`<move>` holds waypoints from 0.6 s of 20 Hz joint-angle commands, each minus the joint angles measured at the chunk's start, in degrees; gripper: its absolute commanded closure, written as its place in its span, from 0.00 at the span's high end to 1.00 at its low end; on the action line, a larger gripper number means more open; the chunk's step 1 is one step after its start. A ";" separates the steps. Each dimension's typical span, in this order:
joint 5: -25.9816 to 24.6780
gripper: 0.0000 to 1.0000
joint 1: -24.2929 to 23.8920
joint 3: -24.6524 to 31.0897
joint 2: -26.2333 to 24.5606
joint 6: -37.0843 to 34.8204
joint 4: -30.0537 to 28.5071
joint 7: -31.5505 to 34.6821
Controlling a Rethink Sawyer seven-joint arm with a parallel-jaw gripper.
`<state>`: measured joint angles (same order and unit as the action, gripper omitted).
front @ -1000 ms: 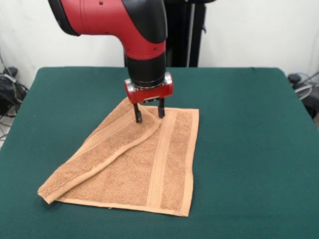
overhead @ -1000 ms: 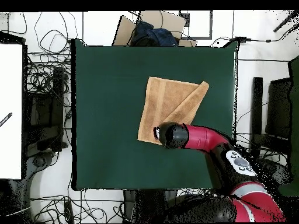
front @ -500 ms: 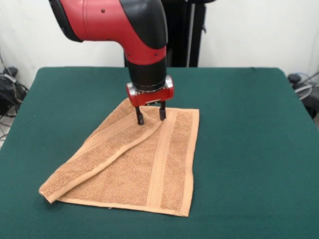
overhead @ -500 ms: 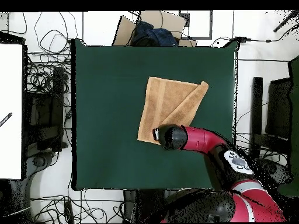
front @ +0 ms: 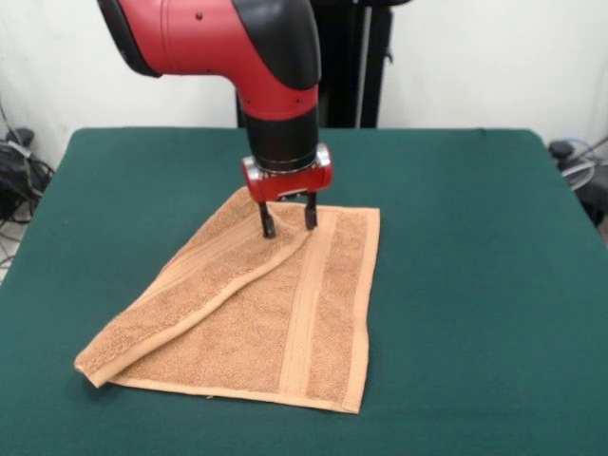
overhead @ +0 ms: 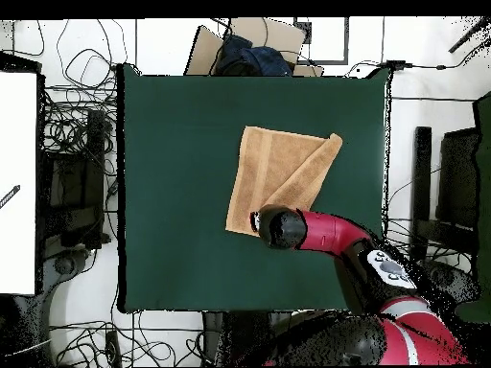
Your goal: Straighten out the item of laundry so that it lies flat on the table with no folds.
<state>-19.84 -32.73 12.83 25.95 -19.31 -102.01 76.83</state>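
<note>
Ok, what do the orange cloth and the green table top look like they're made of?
The cloth looks like terry towelling: a fuzzy, looped, matte pile with flatter woven bands running along it, probably cotton, though the fibre can't be told. The table top looks like dark green felt or a similar soft fabric covering: even, matte, without shine or grain. What lies beneath it doesn't show.

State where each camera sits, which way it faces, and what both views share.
Front view: across the dark green felt table, facing the red and black arm; its open pincer stands over the folded peach-orange terry towel.
Overhead view: above, looking straight down; the arm enters from the bottom right.
Shared: towel, table, arm.
</note>
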 commanded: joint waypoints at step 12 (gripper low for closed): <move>-1.51 0.00 0.50 -1.35 -0.98 6.79 -3.36 9.89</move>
<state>-19.82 -32.69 12.75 25.98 -17.91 -102.61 76.83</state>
